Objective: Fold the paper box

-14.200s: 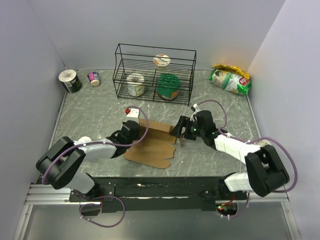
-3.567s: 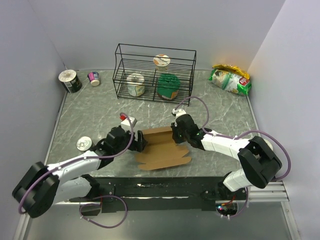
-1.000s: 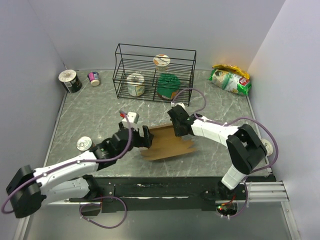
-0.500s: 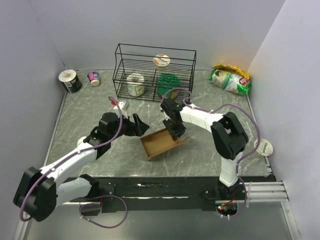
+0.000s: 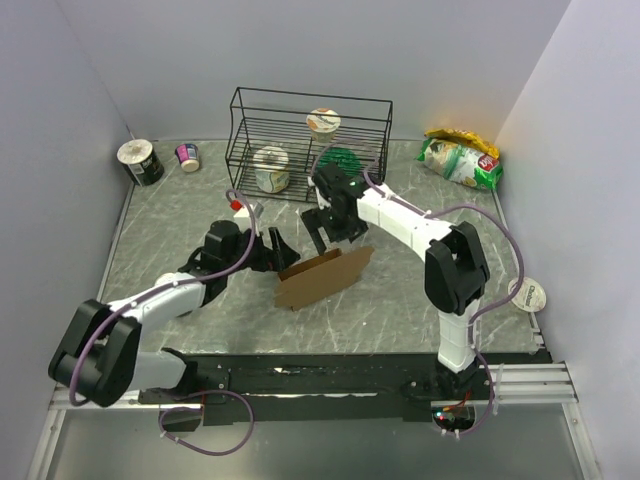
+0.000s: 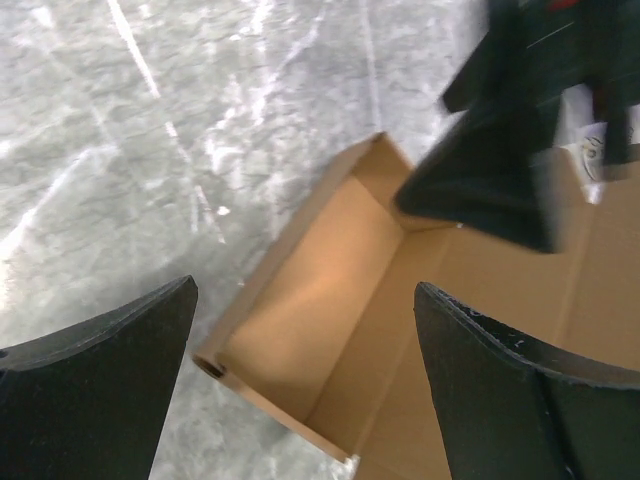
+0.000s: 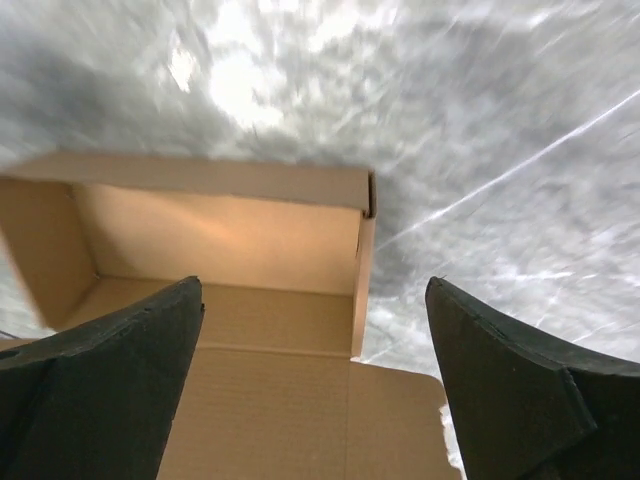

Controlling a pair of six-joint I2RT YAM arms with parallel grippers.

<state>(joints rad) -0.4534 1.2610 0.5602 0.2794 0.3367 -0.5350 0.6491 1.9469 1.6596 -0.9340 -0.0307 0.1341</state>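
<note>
Cardboard paper box (image 5: 325, 275) sat half-formed; my left pincer (image 5: 282, 252) and right pincer (image 5: 321, 238) were spread, gripping nothing. Unheld walls could flop flat.

Matt brown cardboard paper box (image 5: 325, 277)

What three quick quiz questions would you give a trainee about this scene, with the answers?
1. True or false: the right hand is clamped shut on the cardboard box.
2. How many containers stand in the wire rack?
3. Where does the snack bag lie? A) at the far right corner of the table; B) inside the rack; C) on top of the box.

Key: 1 false, its fingers are spread wide with the box below them; 2 three; 3 A.
</note>
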